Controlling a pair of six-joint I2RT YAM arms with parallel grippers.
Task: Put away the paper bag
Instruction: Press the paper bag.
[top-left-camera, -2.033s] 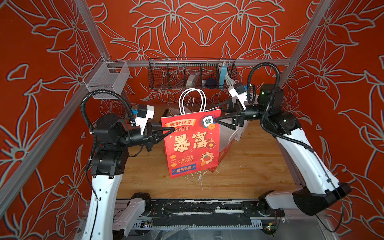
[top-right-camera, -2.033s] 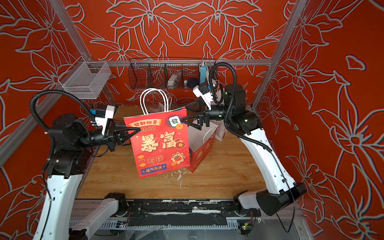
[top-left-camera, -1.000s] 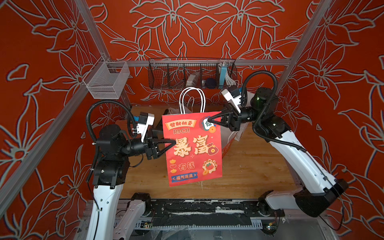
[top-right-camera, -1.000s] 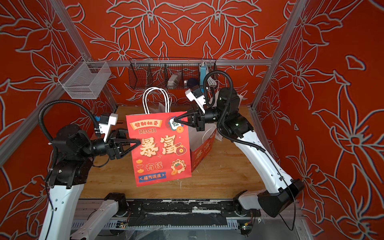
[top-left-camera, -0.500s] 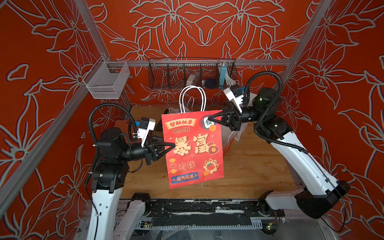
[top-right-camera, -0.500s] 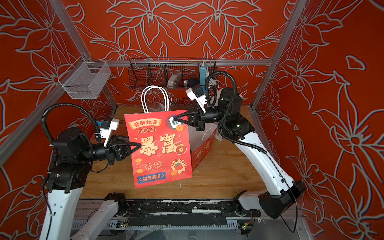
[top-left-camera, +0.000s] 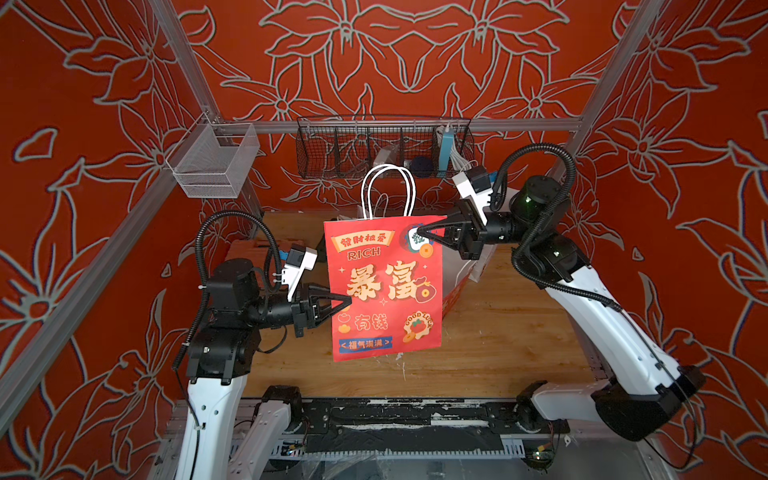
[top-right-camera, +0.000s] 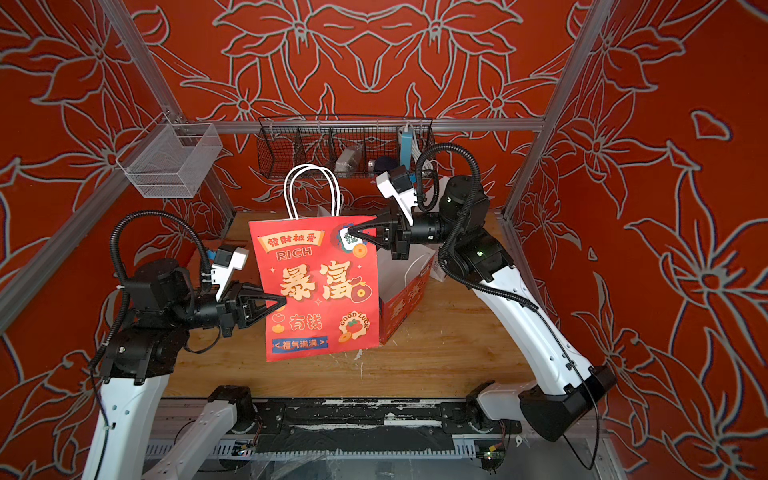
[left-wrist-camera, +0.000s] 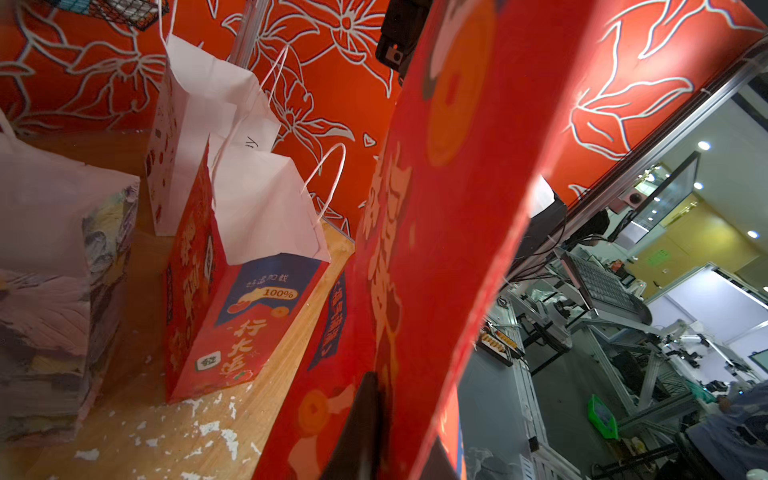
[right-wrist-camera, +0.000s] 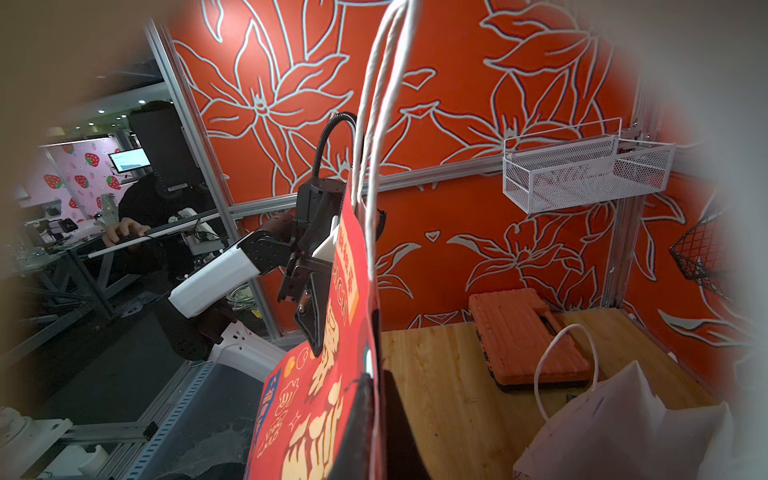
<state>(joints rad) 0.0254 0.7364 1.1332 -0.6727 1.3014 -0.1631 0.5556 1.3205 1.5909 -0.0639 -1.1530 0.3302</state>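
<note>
- Red walls (top-left-camera: 415, 62) with a white flower print, metal frame, wooden worktop (top-left-camera: 498, 332).
- Paper bag (top-left-camera: 386, 286) (top-right-camera: 320, 282): red, flat, upright, held up over the front middle of the worktop, printed face toward the top cameras. Its white handles (top-left-camera: 388, 187) stick straight up.
- Right end effector (top-left-camera: 419, 230) (top-right-camera: 351, 230): jaws closed tight, pinching the bag's upper right corner.
- Left end effector (top-left-camera: 348, 298) (top-right-camera: 284, 300): jaws narrow, tips closed over the bag's left edge about halfway down. In the right wrist view one finger (right-wrist-camera: 311, 324) lies on the printed face.
- Second red bag (top-right-camera: 405, 303) (left-wrist-camera: 232, 316) stands open on the worktop, just behind and right of the held bag.
- White bag (left-wrist-camera: 195, 124) stands behind it, near the back wall.
- Orange tool case (right-wrist-camera: 523, 332) lies flat at the back left of the worktop.
- Black wire basket (top-left-camera: 374, 145) hangs on the back rail with small items inside, too small to name.
- White mesh basket (top-left-camera: 212, 162) hangs on the left rail.
</note>
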